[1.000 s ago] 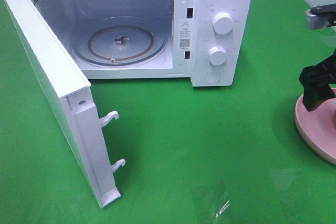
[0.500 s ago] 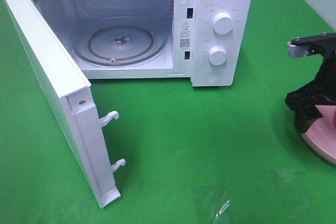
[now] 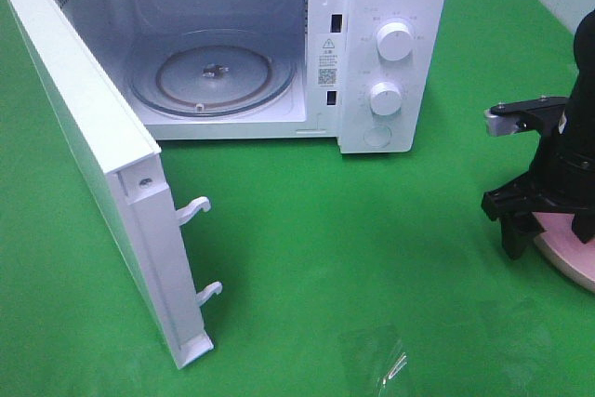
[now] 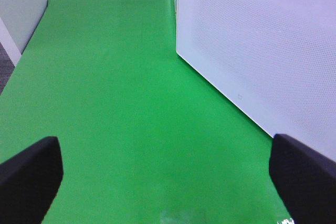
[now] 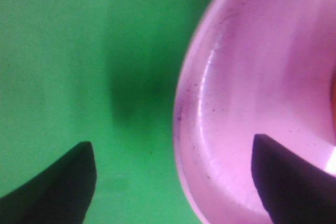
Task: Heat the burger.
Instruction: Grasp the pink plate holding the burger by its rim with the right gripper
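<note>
Smooth green cloth covered the worktop (image 3: 372, 258). To the right of the microwave (image 3: 390, 6) and nearer than it lay a glossy pink plate (image 5: 252, 77) with a rounded, raised rim. The burger (image 5: 334, 85) showed only as an orange sliver further in on the plate, cut off by the frame. The black right pincer (image 5: 173, 187) pointed down, its jaws apart astride that rim, gripping nothing. The left pincer (image 4: 168, 182) hovered beside the microwave's dotted white door, spread wide and empty. The boxy white microwave stood with its door (image 3: 93, 165) swung open and a round glass turntable (image 3: 214, 72) inside.
</note>
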You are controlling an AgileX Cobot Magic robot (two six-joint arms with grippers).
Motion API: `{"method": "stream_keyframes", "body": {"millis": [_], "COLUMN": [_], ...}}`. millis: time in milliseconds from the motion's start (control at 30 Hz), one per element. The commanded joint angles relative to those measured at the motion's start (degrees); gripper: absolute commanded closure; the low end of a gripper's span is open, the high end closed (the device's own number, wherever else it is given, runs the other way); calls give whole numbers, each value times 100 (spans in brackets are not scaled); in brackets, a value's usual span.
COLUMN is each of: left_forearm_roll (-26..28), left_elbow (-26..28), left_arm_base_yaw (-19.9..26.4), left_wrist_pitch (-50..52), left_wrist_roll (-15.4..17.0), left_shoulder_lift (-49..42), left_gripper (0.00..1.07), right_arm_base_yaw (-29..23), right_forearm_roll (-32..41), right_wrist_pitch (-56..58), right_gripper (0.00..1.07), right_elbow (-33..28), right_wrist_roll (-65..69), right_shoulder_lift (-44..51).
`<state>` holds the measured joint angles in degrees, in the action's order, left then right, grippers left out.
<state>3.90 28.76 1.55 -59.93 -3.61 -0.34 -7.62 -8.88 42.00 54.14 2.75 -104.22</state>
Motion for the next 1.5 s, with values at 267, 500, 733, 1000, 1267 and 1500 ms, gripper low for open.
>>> {"method": "stream_keyframes", "body": {"millis": [267, 500, 733, 1000, 1267, 1500], "left_forearm_roll": [17, 17, 17, 17, 17, 17], "left_elbow": [-11, -11, -11, -11, -11, -11], "left_arm_base_yaw": [-34, -34, -34, -34, -34, -34], "left_wrist_pitch": [40, 40, 40, 40, 40, 40], "left_wrist_roll": [29, 29, 29, 29, 29, 29], "left_shoulder_lift": [-109, -109, -109, -109, -109, -109], "left_gripper": [7, 7, 7, 7, 7, 7], "right_arm_base_yaw": [34, 34, 34, 34, 34, 11], "right_forearm_roll": [46, 0, -115, -252, -258, -705], "right_wrist_pitch": [-252, -304, -304, -304, -304, -132], "right_gripper": [31, 35, 59, 105, 107, 107], "right_elbow": [29, 29, 29, 29, 29, 29], "right_wrist_roll": [-80, -29, 166, 269, 292, 756], "right_shoulder_lift": [-407, -430, -430, -430, -430, -286]}}
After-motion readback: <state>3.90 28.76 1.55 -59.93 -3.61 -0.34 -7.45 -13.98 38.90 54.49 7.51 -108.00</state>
